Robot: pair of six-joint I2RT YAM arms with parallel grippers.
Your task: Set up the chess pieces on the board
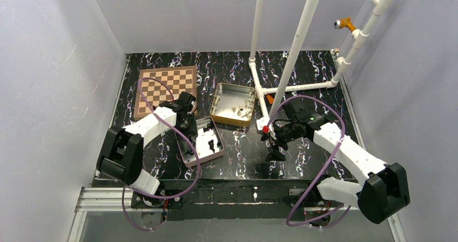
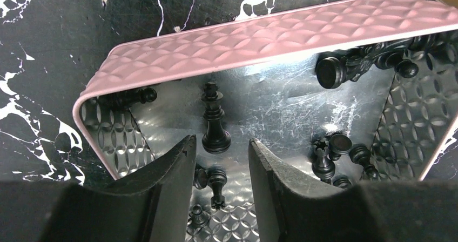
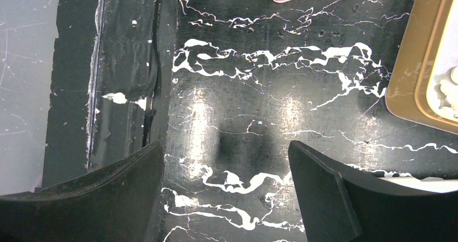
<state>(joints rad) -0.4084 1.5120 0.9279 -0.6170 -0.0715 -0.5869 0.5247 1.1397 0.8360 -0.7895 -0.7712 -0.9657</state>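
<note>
Left gripper (image 2: 221, 145), jaws part-open and holding nothing, brackets the base of a black chess piece (image 2: 214, 118) in the pink tin (image 2: 259, 37), its long axis pointing straight away from the fingertips, lying on its side, with the board (image 1: 164, 85) just beyond this arm.

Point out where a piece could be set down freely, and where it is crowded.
Free: the tan-and-brown wooden chessboard, bare where visible; the black marbled tabletop under the open right claw, bordered by the pink quilted metal tin and the gold metal tin. Crowded: the pink tin, strewn with black chess pieces, the left claw straddling one.
</note>
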